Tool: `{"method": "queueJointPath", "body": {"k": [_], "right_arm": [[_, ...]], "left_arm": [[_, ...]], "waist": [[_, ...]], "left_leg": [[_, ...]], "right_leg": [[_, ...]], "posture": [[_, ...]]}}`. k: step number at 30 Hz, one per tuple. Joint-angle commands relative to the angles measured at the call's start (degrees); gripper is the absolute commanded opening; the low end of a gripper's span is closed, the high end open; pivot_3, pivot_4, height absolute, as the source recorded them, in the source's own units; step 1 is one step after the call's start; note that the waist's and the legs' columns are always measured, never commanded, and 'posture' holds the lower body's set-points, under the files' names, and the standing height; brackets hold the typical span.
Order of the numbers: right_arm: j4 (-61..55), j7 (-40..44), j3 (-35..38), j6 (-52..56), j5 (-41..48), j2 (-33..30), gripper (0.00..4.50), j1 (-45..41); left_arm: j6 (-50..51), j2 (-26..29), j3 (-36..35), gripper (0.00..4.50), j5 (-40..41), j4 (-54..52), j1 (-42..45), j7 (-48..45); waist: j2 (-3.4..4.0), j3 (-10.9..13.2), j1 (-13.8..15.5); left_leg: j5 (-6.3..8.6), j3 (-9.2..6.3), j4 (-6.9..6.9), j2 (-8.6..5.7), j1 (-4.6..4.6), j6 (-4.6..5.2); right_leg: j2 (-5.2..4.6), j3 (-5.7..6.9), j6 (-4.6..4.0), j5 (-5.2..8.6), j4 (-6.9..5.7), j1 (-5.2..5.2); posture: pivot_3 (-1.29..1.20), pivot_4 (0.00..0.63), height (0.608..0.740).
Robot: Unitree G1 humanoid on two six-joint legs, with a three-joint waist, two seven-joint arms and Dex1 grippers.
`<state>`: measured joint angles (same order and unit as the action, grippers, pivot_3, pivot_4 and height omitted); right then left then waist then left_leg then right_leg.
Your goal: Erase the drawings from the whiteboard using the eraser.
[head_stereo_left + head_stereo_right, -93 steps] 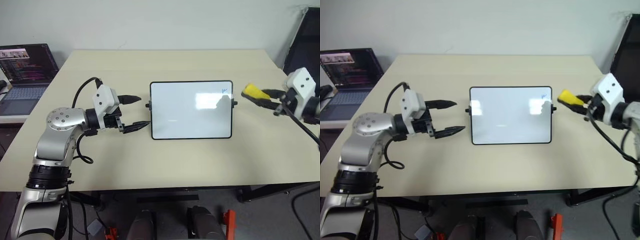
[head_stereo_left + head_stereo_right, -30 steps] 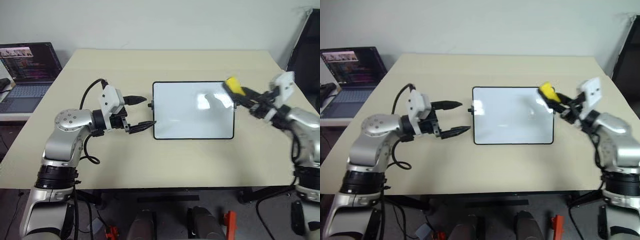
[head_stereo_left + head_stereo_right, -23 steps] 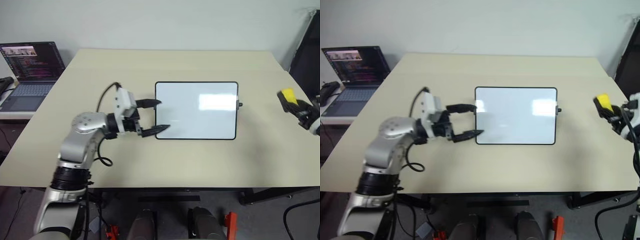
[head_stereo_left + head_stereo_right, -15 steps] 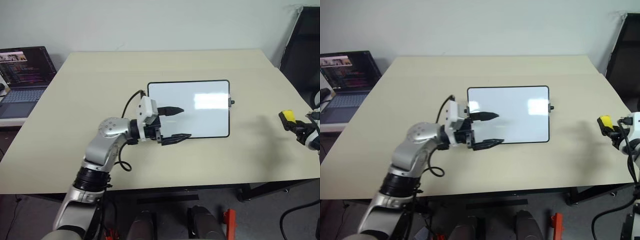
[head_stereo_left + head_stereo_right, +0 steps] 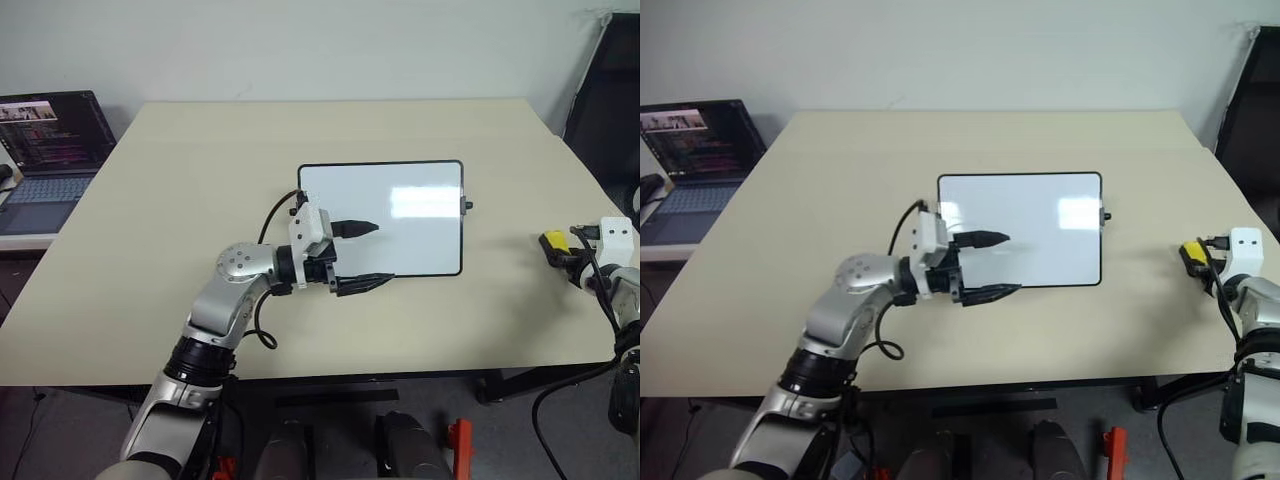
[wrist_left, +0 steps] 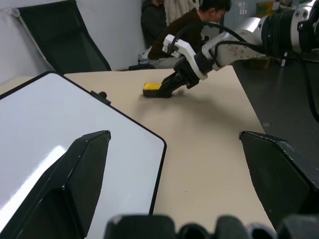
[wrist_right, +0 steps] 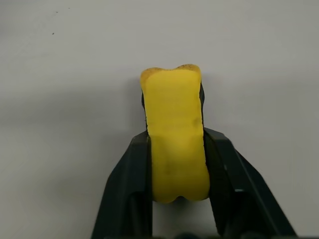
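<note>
Whiteboard (image 5: 400, 215) looks wiped clean, so right gripper (image 7: 174, 149), jaws hugging the eraser (image 7: 174, 134), just needs to release it on the surface (image 5: 470, 320), left gripper (image 5: 365, 255) jaws apart.

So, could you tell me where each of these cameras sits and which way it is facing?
Left and right eye views: on the head, looking forward and down at the table and whiteboard; both arms show, left gripper open over the board's near left corner.
Left wrist view: looks along its own fingers across the whiteboard toward the right gripper at the eraser.
Right wrist view: looks along its fingers flanking the eraser on the table.
Shared: the wrist and head views all show the eraser.
</note>
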<state>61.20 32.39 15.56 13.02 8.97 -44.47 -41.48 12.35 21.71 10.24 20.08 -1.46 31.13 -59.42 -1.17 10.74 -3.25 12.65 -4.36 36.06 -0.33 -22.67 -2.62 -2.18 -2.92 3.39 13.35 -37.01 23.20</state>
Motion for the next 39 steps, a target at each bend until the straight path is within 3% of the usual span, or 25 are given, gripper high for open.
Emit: {"method": "queueJointPath", "body": {"k": [1, 6, 10, 13, 17, 23, 36, 39], "right_arm": [[-0.11, 0.03, -0.23, -1.66, -0.42, -0.34, 2.63, -1.69], [-3.02, 0.90, -0.12, -1.17, -0.25, -0.88, 4.47, -1.65], [-16.05, 0.30, 0.99, 1.23, 1.11, -1.24, 4.49, 2.87], [-28.14, -3.57, 3.87, 2.91, 3.88, 2.06, 4.49, 7.34], [-37.28, -9.13, 6.36, -1.64, 7.18, 12.30, 4.49, 12.01], [-32.14, -13.28, 4.32, -13.29, 3.73, 20.21, 4.49, 14.44], [-23.74, -16.14, 3.03, -24.43, 3.37, 26.32, 4.49, 14.16], [-21.95, -13.44, 4.53, -25.22, 6.43, 27.01, 4.49, 14.29]], "left_arm": [[-0.82, 0.80, -1.91, 4.50, 0.36, -0.52, 0.12, 0.39], [-2.05, 2.46, -5.25, 4.50, -0.21, 2.84, 1.70, 1.77], [-1.13, 5.34, -13.13, 4.50, 1.33, 3.25, 1.04, 7.30], [-3.36, 6.59, -19.76, 4.50, 0.13, 4.93, -0.78, 14.22], [-8.00, 7.04, -23.78, 4.50, -5.65, 11.75, -2.56, 24.54], [-16.68, 4.28, -22.70, 4.50, -12.82, 24.41, -3.99, 35.33], [-28.39, -5.00, -21.34, 4.50, -13.59, 37.59, 0.26, 41.35], [-31.17, -7.25, -19.96, 4.50, -15.48, 40.02, -2.08, 44.03]], "waist": [[0.00, 0.00, 0.00], [0.00, 0.00, -0.03], [0.04, 0.03, -0.19], [0.05, 0.02, -0.16], [0.00, -0.03, -0.09], [0.01, -0.03, 1.28], [0.00, -0.03, 1.17], [0.01, -0.05, 0.81]], "left_leg": [[0.00, 0.00, 0.00, 0.00, 0.00, 0.00], [0.00, 0.00, 0.00, 0.00, 0.01, 0.00], [0.00, -0.01, -0.01, 0.02, 0.00, 0.00], [0.00, -0.07, -0.02, 0.03, -0.01, 0.00], [0.00, -0.09, -0.01, 0.04, 0.07, 0.00], [-0.01, -0.11, 0.05, -0.08, -0.04, -0.01], [-0.01, -0.15, 0.03, -0.05, -0.03, -0.01], [-0.01, -0.14, 0.02, -0.04, -0.02, -0.01]], "right_leg": [[0.00, 0.00, 0.00, 0.00, -0.01, 0.00], [0.00, 0.00, 0.01, 0.01, -0.02, 0.00], [0.01, 0.00, 0.05, 0.03, -0.05, 0.04], [0.01, 0.04, 0.08, 0.05, -0.05, 0.04], [0.00, 0.06, 0.04, 0.02, -0.08, -0.02], [-0.10, 0.10, 0.08, -0.07, -0.05, 0.01], [-0.08, 0.18, 0.07, -0.09, -0.06, 0.02], [-0.08, 0.16, 0.07, -0.09, -0.06, 0.02]], "posture": [[0.00, 0.150, 0.740], [0.00, 0.150, 0.740], [0.00, 0.150, 0.740], [0.00, 0.150, 0.740], [0.00, 0.150, 0.740], [0.00, 0.150, 0.740], [0.00, 0.150, 0.740], [0.00, 0.150, 0.740]]}}
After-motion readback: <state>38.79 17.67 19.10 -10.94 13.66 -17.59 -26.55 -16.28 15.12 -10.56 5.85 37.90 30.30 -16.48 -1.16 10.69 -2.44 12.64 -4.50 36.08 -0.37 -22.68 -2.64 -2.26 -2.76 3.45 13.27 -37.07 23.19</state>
